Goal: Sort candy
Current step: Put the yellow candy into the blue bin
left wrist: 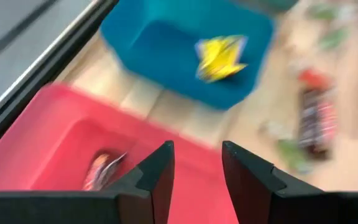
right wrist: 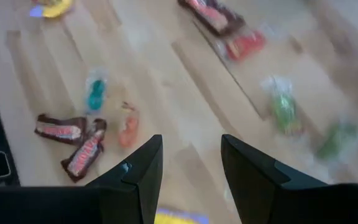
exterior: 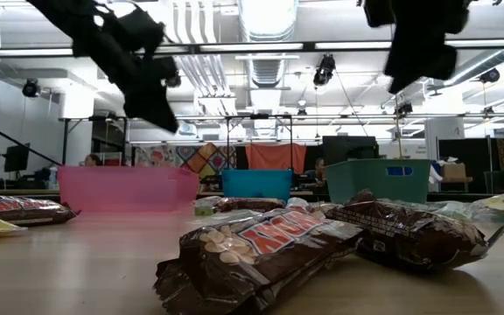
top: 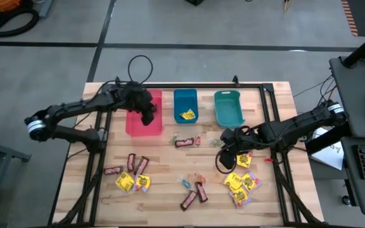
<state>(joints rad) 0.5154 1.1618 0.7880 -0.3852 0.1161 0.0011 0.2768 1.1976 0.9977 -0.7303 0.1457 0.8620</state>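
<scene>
Candy bar (left wrist: 100, 172) lies beneath left tool (left wrist: 197, 163).

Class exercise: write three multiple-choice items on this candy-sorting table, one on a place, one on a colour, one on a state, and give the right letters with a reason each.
1. Where is the left tool?
A. over the pink bin
B. over the green bin
C. off the table

2. What colour is the packet lying in the blue bin?
A. brown
B. yellow
C. teal

3. How do the right tool's fingers stand?
A. clamped on a brown bar
B. apart with nothing between them
C. clamped on a yellow packet

Answers:
1 A: the high view shows it above the pink bin, and the left wrist view looks down into that bin.
2 B: the yellow packet shows bright in the blue bin in the high and left wrist views.
3 B: the right wrist view shows bare table through the gap between the fingers.
</scene>
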